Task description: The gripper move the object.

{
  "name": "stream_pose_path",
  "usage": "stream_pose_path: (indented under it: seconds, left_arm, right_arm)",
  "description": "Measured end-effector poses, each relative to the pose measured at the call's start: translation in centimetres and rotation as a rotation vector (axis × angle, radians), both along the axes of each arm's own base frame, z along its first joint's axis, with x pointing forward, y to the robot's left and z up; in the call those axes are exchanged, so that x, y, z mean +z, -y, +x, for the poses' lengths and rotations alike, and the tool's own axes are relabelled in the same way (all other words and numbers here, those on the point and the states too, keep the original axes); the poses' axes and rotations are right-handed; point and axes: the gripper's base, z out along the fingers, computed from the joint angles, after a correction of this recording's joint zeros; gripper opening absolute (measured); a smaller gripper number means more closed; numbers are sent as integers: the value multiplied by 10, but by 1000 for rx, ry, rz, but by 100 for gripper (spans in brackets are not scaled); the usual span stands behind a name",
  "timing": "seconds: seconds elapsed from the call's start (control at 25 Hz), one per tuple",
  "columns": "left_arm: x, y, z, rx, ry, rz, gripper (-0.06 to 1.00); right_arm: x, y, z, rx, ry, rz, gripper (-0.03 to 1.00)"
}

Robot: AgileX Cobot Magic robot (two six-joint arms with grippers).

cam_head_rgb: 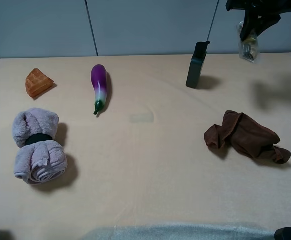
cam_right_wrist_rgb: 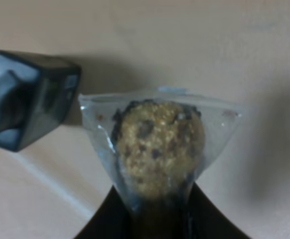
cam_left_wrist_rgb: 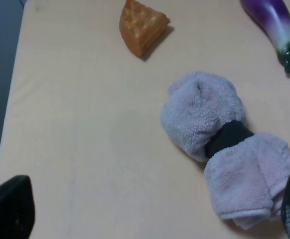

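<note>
At the far left of the table (cam_head_rgb: 150,165), a wedge of orange waffle (cam_head_rgb: 38,82) lies near the back edge. Nearer the front on the same side is a rolled lilac towel (cam_head_rgb: 38,145), cinched round its middle by a black band (cam_head_rgb: 37,138). The left wrist view looks down on this corner. There the left gripper (cam_left_wrist_rgb: 152,211) shows only as two dark fingertips (cam_left_wrist_rgb: 10,211) at opposite lower corners of the picture. They stand wide apart with nothing between them, above the table just beside the towel, and one tip overlaps the towel's end in the picture. To the right of the waffle lies a purple eggplant (cam_head_rgb: 100,87), its green stem end pointing toward the front, clear of both waffle and towel. Past the middle, a black box-like object (cam_head_rgb: 197,65) stands upright near the back edge and casts a shadow to its right. Closer to the front on the right side, a brown cloth (cam_head_rgb: 245,137) lies crumpled on the table, well apart from everything else. At the upper right hangs the right gripper (cam_head_rgb: 248,31), raised high over the back right of the table. It is clamped on the neck of a clear plastic bag (cam_head_rgb: 249,47) holding a round, crumbly cookie-like lump, so the bag hangs off the surface — its soft shadow falls on the table below, to the right of the black object. The right wrist view shows the bag pinched between the dark fingers, with the black object beside it further down.
</note>
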Motion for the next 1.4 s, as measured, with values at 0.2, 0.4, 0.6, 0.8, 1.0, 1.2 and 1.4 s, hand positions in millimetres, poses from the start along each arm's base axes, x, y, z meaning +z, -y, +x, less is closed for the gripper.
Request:
stream_pose_path:
  seconds: [0.2,0.4,0.6,0.8,1.0,1.2,1.4]
  left_arm:
    - [0,0,0,0,0,0,99]
    - [0,0,0,0,0,0,99]
    - [0,0,0,0,0,0,99]
    - [0,0,0,0,0,0,99]
    - [0,0,0,0,0,0,99]
    - [0,0,0,0,0,0,99]
    - [0,0,0,0,0,0,99]
  right_arm:
    - [-14,3,6,10,-20,-7,13]
    - [-30,2,13,24,-24,-1,13]
    - [-44,0,21,36,-2,12,13]
    - [-56,-3,27,44,8,32,13]
    - [-74,-4,33,46,-8,38,13]
    - [-88,-5,37,44,-8,42,13]
    - [-104,-5,39,47,-34,39,13]
